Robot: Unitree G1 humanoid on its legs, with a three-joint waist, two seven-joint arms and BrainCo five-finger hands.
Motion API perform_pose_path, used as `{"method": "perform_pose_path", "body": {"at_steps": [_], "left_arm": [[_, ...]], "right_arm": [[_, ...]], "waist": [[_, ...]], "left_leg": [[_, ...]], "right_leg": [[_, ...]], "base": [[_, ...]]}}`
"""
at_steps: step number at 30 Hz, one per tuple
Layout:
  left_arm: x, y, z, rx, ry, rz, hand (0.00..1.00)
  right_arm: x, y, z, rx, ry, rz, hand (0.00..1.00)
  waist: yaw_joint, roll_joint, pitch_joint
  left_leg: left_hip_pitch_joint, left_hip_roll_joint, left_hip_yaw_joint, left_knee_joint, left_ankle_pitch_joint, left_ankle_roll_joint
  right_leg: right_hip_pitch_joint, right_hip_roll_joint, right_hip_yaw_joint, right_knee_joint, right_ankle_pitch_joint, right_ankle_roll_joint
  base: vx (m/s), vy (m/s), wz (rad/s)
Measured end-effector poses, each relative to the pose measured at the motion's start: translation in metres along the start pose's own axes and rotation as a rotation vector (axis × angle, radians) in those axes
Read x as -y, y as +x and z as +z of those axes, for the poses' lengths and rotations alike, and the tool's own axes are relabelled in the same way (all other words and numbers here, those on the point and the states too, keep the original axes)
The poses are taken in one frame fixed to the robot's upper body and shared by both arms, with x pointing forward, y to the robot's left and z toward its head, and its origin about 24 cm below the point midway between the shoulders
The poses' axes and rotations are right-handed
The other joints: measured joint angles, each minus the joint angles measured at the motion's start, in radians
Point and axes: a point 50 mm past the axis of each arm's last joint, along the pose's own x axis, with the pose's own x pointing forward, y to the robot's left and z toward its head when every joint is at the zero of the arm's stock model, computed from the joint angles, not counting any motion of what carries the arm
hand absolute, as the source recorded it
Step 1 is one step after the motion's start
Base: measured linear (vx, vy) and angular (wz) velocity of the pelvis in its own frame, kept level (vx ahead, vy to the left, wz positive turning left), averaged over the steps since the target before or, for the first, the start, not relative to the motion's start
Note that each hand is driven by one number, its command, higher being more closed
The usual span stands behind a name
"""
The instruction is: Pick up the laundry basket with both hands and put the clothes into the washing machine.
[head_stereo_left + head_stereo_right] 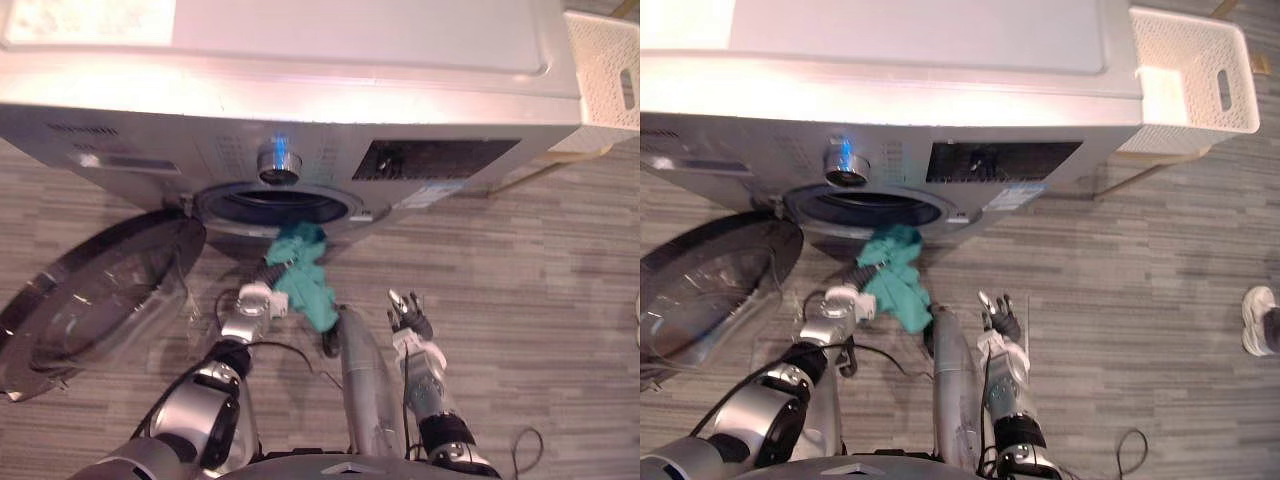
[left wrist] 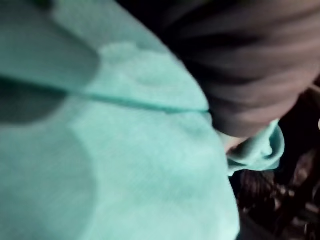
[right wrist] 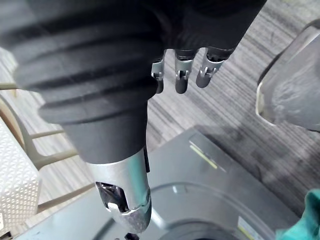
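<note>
A silver front-loading washing machine (image 1: pixel 300 110) stands ahead with its round door (image 1: pixel 95 295) swung open to the left. A teal cloth (image 1: pixel 310 280) hangs from my left hand, in front of the lower rim of the drum opening (image 1: pixel 275 207), down toward the floor. My left hand (image 1: pixel 270 270) reaches up to the opening and is buried in that cloth (image 2: pixel 125 165). My right hand (image 1: pixel 408 318) hovers lower, to the right of the cloth, open and holding nothing; its fingers (image 3: pixel 181 80) are relaxed. The white perforated laundry basket (image 1: pixel 1185 75) sits at the machine's far right corner.
Grey wood-look floor (image 1: pixel 520 260) spreads to the right of the machine. A person's white shoe (image 1: pixel 1258 318) stands at the right edge. The open door takes up the floor space at the left.
</note>
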Motion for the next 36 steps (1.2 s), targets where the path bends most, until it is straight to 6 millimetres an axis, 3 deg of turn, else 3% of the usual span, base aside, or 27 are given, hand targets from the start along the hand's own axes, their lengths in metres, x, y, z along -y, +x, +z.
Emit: {"method": "perform_pose_path", "body": {"at_steps": [3, 7, 11, 12, 14, 16, 21, 25, 28, 29, 33, 36], "left_arm": [[-0.020, 0.011, 0.040, 0.086, -0.096, 0.072, 1.00], [-0.027, 0.016, 0.098, 0.239, -0.138, 0.084, 1.00], [-0.014, 0.010, 0.170, 0.424, -0.200, 0.018, 1.00], [-0.010, 0.008, 0.180, 0.450, -0.202, 0.002, 1.00], [0.008, -0.003, 0.215, 0.558, -0.159, -0.064, 1.00], [0.029, -0.015, 0.236, 0.636, -0.108, -0.131, 1.00], [0.075, -0.045, 0.272, 0.788, -0.009, -0.262, 1.00], [0.064, -0.051, 0.291, 0.839, -0.018, -0.221, 1.00], [0.053, -0.064, 0.328, 0.931, -0.022, -0.210, 1.00], [0.040, -0.064, 0.339, 0.944, -0.027, -0.178, 1.00], [0.012, -0.051, 0.339, 0.874, -0.123, -0.106, 1.00], [-0.002, -0.057, 0.351, 0.889, -0.231, -0.091, 1.00]], "right_arm": [[-0.011, 0.004, 0.006, 0.022, 0.025, 0.035, 0.00], [-0.017, 0.004, 0.005, 0.019, 0.029, 0.058, 0.00], [-0.020, 0.003, 0.003, 0.011, 0.062, 0.068, 0.00], [-0.019, 0.003, 0.004, 0.015, 0.066, 0.069, 0.00], [-0.021, 0.000, 0.008, 0.034, 0.076, 0.087, 0.00], [-0.020, -0.002, 0.013, 0.054, 0.081, 0.092, 0.00], [-0.021, -0.008, 0.023, 0.109, 0.113, 0.115, 0.00], [-0.023, -0.014, 0.026, 0.131, 0.131, 0.133, 0.00], [-0.034, -0.029, 0.028, 0.174, 0.169, 0.206, 0.00], [-0.034, -0.036, 0.026, 0.177, 0.165, 0.231, 0.00], [-0.029, -0.045, 0.016, 0.165, 0.171, 0.215, 0.00], [-0.027, -0.046, 0.016, 0.177, 0.172, 0.202, 0.00]], "waist": [[-0.002, -0.010, 0.011], [-0.003, -0.023, 0.026], [-0.012, -0.042, 0.040], [-0.016, -0.042, 0.040], [-0.026, -0.045, 0.042], [-0.027, -0.047, 0.043], [-0.047, -0.053, 0.046], [-0.055, -0.076, 0.057], [-0.086, -0.101, 0.069], [-0.102, -0.106, 0.071], [-0.132, -0.121, 0.079], [-0.149, -0.121, 0.079]], "left_leg": [[-0.100, 0.010, -0.021, 0.064, -0.005, 0.000], [-0.191, 0.024, -0.035, 0.123, -0.009, 0.004], [-0.275, 0.029, -0.054, 0.161, -0.009, 0.004], [-0.287, 0.029, -0.059, 0.169, -0.009, 0.005], [-0.324, 0.028, -0.072, 0.188, -0.010, 0.006], [-0.341, 0.025, -0.077, 0.194, -0.010, 0.006], [-0.356, 0.025, -0.073, 0.203, -0.009, 0.005], [-0.382, 0.048, -0.043, 0.213, -0.011, 0.005], [-0.419, 0.088, -0.016, 0.241, -0.022, 0.012], [-0.433, 0.109, -0.002, 0.259, -0.033, 0.015], [-0.442, 0.164, 0.031, 0.308, -0.069, 0.022], [-0.473, 0.194, 0.047, 0.340, -0.087, 0.032]], "right_leg": [[-0.092, 0.010, -0.004, 0.053, 0.000, -0.002], [-0.174, 0.023, -0.007, 0.092, 0.006, -0.003], [-0.244, 0.027, -0.017, 0.112, 0.016, -0.004], [-0.253, 0.027, -0.020, 0.117, 0.016, -0.004], [-0.282, 0.026, -0.028, 0.133, 0.017, -0.005], [-0.297, 0.024, -0.033, 0.141, 0.016, -0.005], [-0.320, 0.026, -0.027, 0.155, 0.016, -0.005], [-0.370, 0.053, 0.004, 0.157, 0.035, -0.001], [-0.421, 0.096, 0.036, 0.151, 0.064, 0.008], [-0.442, 0.117, 0.050, 0.149, 0.077, 0.016], [-0.469, 0.174, 0.087, 0.148, 0.101, 0.034], [-0.504, 0.200, 0.107, 0.142, 0.115, 0.053]], "base": [[-0.13, -0.021, -0.03], [-0.11, -0.010, -0.06], [-0.11, -0.008, -0.02], [-0.07, -0.015, 0.02], [-0.06, -0.014, 0.04], [-0.04, -0.021, 0.05], [-0.06, -0.043, -0.02], [-0.06, -0.028, -0.27], [-0.05, 0.023, -0.54], [-0.04, 0.034, -0.59], [-0.03, 0.046, -0.56], [-0.05, 0.090, -0.49]]}}
